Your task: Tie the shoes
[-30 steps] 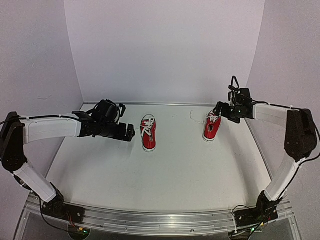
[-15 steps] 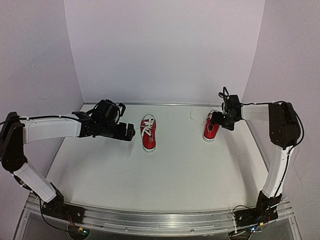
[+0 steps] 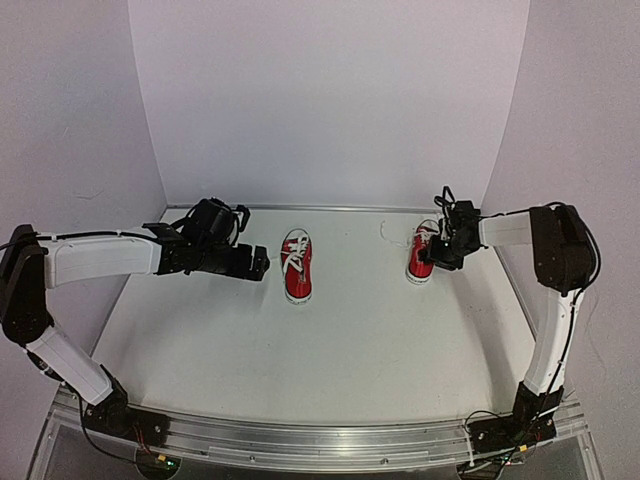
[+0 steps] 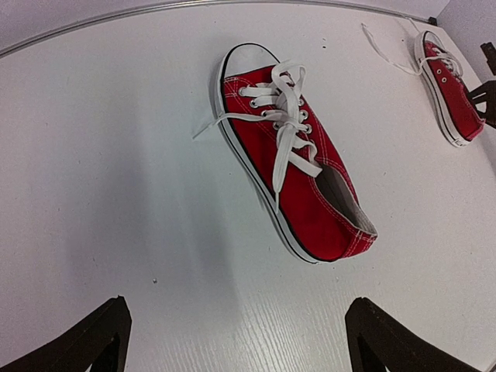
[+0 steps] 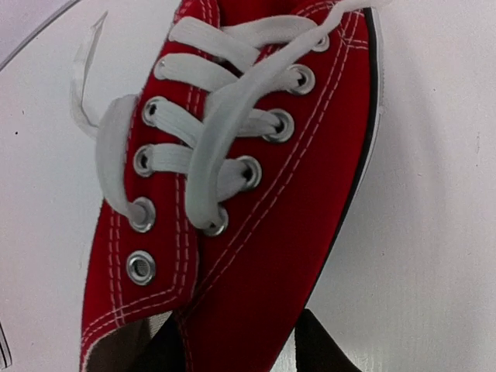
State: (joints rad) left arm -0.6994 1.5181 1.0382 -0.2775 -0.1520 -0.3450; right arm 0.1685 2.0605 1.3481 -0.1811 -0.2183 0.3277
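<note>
Two red shoes with white laces lie on the white table. The left shoe (image 3: 297, 265) (image 4: 294, 170) has its laces tied in a bow and sits just right of my left gripper (image 3: 262, 266) (image 4: 236, 310), which is open and apart from it. The right shoe (image 3: 422, 255) (image 5: 256, 194) (image 4: 449, 93) lies at the back right. My right gripper (image 3: 441, 250) (image 5: 236, 341) is at its heel end, one finger inside the shoe opening and one outside the sole, closed on the red side wall. A loose lace end (image 5: 85, 70) trails on the table.
White walls enclose the table at the back and on both sides. A metal rail (image 3: 320, 440) runs along the near edge by the arm bases. A metal strip (image 4: 116, 19) borders the table's far edge.
My right gripper has swung in closer to the right shoe's heel end and its jaws have closed in on the side wall. The left arm and both shoes have stayed put.
</note>
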